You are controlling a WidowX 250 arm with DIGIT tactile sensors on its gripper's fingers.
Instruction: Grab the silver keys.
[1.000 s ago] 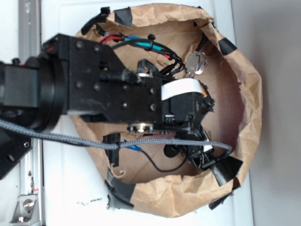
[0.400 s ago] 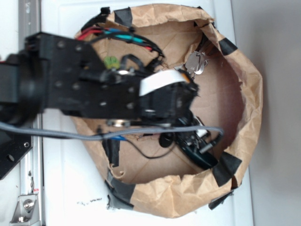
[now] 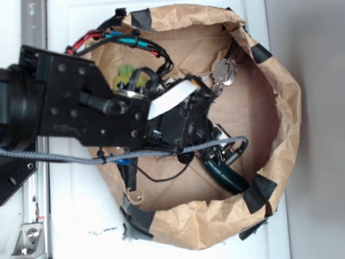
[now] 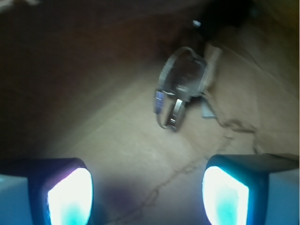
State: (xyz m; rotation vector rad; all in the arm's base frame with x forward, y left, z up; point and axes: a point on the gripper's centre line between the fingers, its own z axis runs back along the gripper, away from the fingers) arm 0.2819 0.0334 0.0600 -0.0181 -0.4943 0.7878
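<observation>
Wrist view: silver keys (image 4: 180, 91) lie on brown paper, ahead of the gripper (image 4: 147, 194), apart from it. Jaws stand wide, holding nothing. Dark green curved object beside the arm.

the exterior view looks straight down from above, fairly near, onto the brown paper bin (image 3: 280, 108) filling centre and right of frame, the arm entering from the left. the wrist view sits low inside the bin, close to its floor, facing forward between the gripper (image 4: 147, 192) fingertips. both views share the silver keys (image 3: 222, 73) (image 4: 180, 91).
</observation>
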